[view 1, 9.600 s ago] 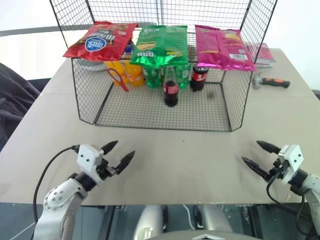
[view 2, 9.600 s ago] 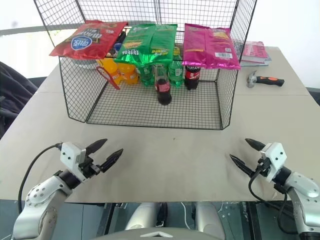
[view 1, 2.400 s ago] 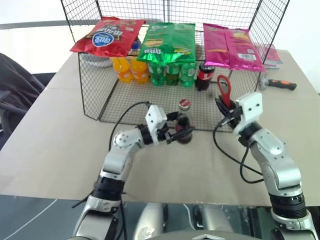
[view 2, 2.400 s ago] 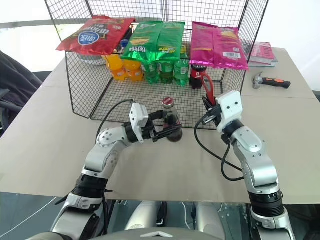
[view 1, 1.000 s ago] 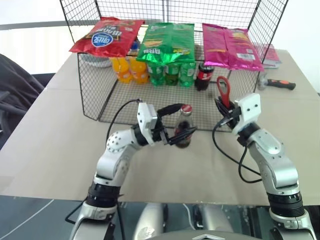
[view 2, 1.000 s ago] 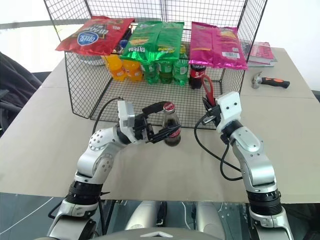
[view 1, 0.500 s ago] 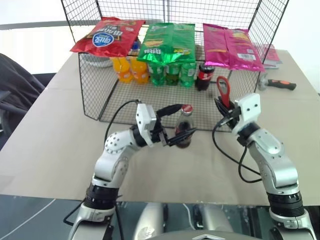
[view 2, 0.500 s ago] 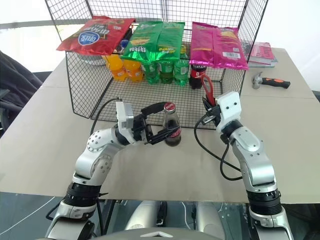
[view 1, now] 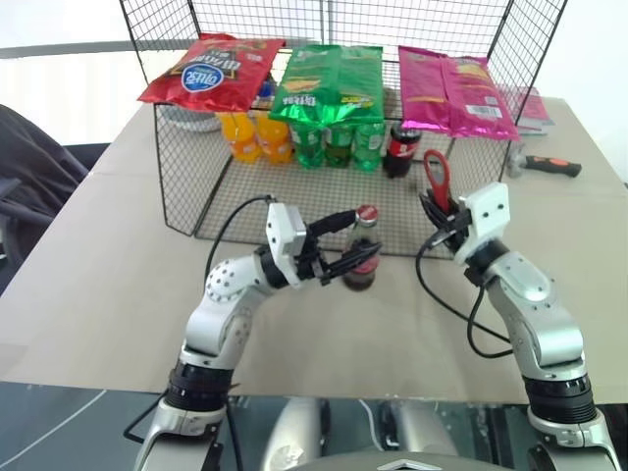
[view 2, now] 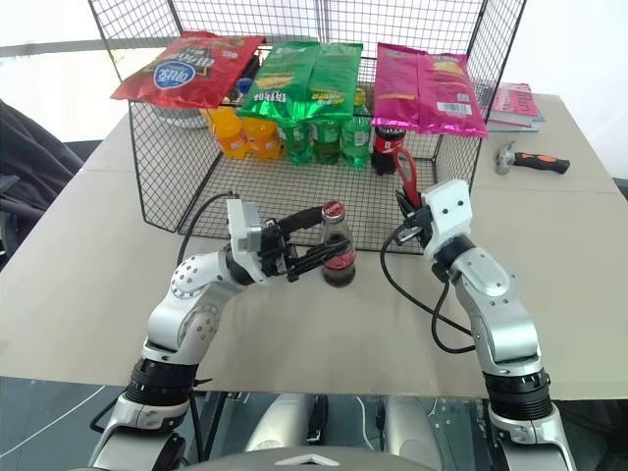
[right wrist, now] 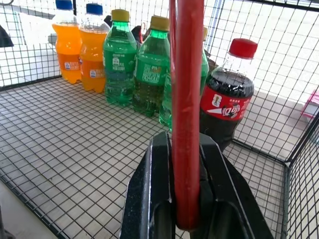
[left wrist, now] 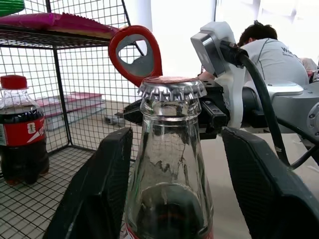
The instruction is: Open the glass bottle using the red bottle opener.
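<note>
Slim clear-glass bottle (view 1: 361, 253) upright on matte beige tabletop (view 1: 98, 285), just in front of wire-mesh rack (view 1: 177, 186). Dark liquid in rounded lower body, red label band, narrow transparent neck, crimped silver cap with red top. Left tool (view 1: 350, 241) reaching in from the left, black tapered fingers (left wrist: 102, 194) either side of neck, textured pads close to the glass with slivers of gap visible in left wrist view; partly closed around bottle, firm contact cannot be told.

Red opener (view 2: 404, 170) clamped upright in right tool (right wrist: 183, 199), fully closed on the flat handle. Glossy red surface, oval open-loop head on top, thin edge-on profile in right wrist view. Held to the right of the bottle, apart from it, head above cap level.

Behind, inside the thin black grid cage: orange soda bottles (right wrist: 79, 47) with blue caps, green bottles (right wrist: 135, 64) with yellow caps, squat dark cola bottle (right wrist: 227, 97) with red cap and red label. Crinkled foil snack bags on top of rack: red (view 1: 208, 69), green (view 1: 329, 83), pink (view 1: 456, 77). Hammer (view 1: 545, 165) with orange-and-black grip on tabletop at far right, near pink booklets (view 2: 505, 103). Seated person (left wrist: 271, 57) in grey shirt in left wrist view background.
</note>
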